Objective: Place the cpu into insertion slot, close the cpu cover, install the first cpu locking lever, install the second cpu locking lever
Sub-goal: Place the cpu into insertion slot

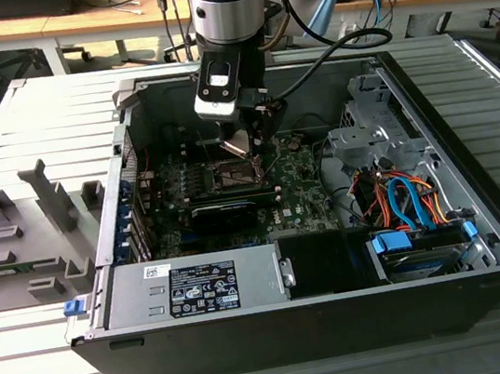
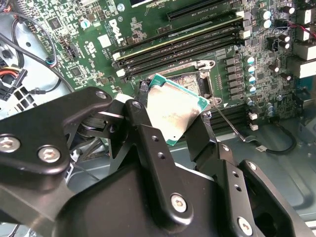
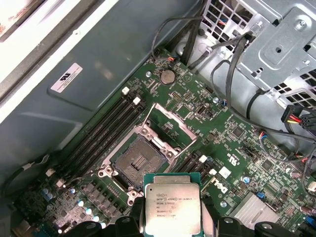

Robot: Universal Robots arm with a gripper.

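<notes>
The cpu (image 3: 172, 202) is a flat square chip with a dull silver top, and my gripper (image 3: 173, 223) is shut on it by two opposite edges. In the second wrist view the cpu (image 2: 173, 111) sits tilted between the black fingers (image 2: 205, 138). It hangs just above and beside the insertion slot (image 3: 137, 162), a dark square socket lying open on the green board. The cpu cover (image 3: 168, 123) stands swung open at the socket's far side. A thin wire lever (image 2: 229, 123) sticks up beside the socket. In the exterior view the gripper (image 1: 246, 145) hovers over the insertion slot (image 1: 229, 175) inside the case.
The open computer case (image 1: 472, 163) surrounds the board. Long black memory slots (image 3: 106, 131) run beside the socket. A metal drive cage (image 3: 276, 49) and bundled cables (image 1: 402, 197) lie on the exterior view's right, a power supply (image 1: 199, 289) in front. A grey fixture (image 1: 21, 230) stands outside the case.
</notes>
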